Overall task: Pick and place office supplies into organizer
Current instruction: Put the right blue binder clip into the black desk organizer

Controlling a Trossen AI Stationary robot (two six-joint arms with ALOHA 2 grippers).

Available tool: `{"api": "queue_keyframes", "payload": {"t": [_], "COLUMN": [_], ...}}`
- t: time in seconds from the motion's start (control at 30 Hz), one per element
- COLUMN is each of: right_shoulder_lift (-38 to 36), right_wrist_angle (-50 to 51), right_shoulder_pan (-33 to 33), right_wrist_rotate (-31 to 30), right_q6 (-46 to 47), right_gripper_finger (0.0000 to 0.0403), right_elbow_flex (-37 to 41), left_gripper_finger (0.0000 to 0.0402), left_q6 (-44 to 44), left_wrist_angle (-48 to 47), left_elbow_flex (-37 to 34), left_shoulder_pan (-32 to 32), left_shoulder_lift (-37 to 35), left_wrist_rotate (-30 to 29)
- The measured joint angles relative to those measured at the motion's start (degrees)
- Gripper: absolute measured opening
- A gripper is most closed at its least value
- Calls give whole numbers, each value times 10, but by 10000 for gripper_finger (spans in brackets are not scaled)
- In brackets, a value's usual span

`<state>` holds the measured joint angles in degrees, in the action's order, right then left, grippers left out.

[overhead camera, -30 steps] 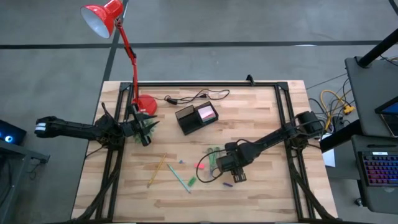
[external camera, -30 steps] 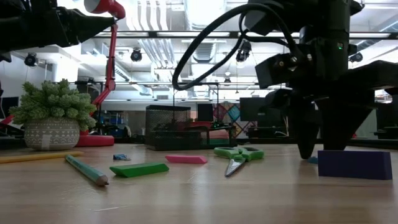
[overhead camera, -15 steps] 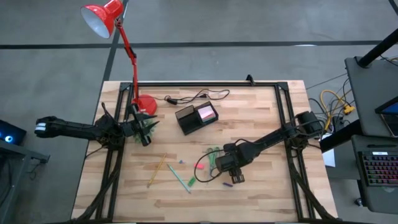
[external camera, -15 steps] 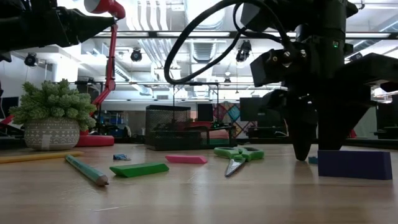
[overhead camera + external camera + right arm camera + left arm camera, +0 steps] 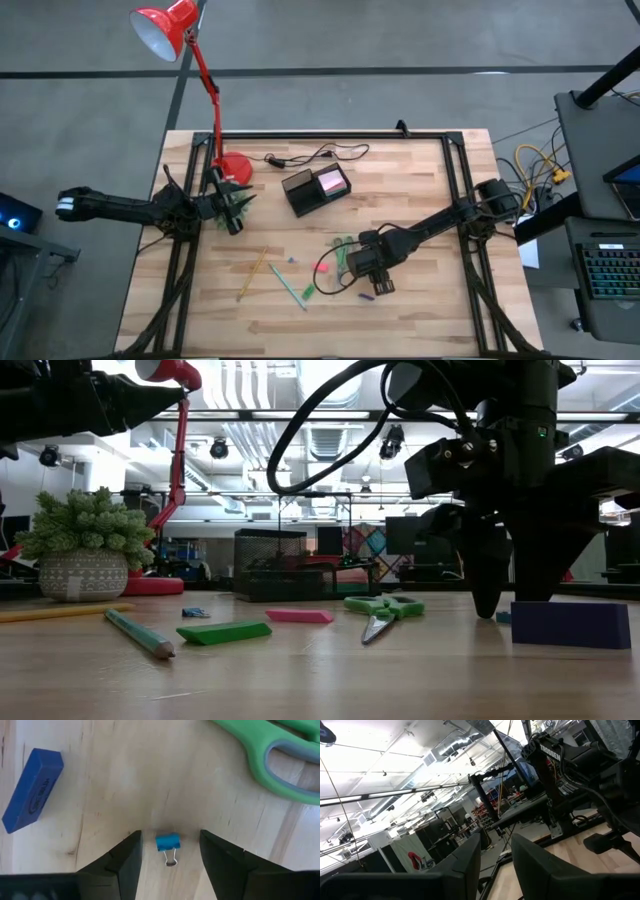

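Parted jaws before table edge (image 5: 580, 855)

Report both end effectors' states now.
Left end effector: open, empty, parked near the lamp.
Right end effector: open, straddling the blue binder clip.

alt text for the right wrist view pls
The right pincer hangs open just above a wooden table, its two dark fingers either side of a small blue binder clip. A blue eraser and green scissors lie nearby.

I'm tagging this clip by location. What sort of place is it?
Probably a robotics lab or workshop in an industrial building: exposed ceiling ducts and pipes overhead, rows of racks behind, and a wooden table framed by black rails carrying the two arms.
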<state>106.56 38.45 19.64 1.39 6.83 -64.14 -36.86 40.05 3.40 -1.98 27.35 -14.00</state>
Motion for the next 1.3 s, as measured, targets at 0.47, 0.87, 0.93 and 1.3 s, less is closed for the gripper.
{"api": "queue_keyframes", "payload": {"t": [0.47, 0.87, 0.93, 1.3], "right_shoulder_lift": [0, 0, 1, 1], "right_wrist_angle": [3, 7, 7, 42], "right_shoulder_pan": [0, 0, 0, -1], "right_wrist_rotate": [-1, -12, -12, -29], "right_q6": [-15, -29, -33, -74], "right_gripper_finger": [90, 46, 50, 42], "right_elbow_flex": [0, -4, -7, -39], "left_gripper_finger": [96, 96, 96, 96], "left_q6": [0, 0, 0, 0], "left_wrist_angle": [0, 0, 0, 0], "left_elbow_flex": [0, 0, 0, 0], "left_shoulder_pan": [0, 0, 0, 0], "left_shoulder_lift": [0, 0, 0, 0], "left_wrist_rotate": [0, 0, 0, 0]}}
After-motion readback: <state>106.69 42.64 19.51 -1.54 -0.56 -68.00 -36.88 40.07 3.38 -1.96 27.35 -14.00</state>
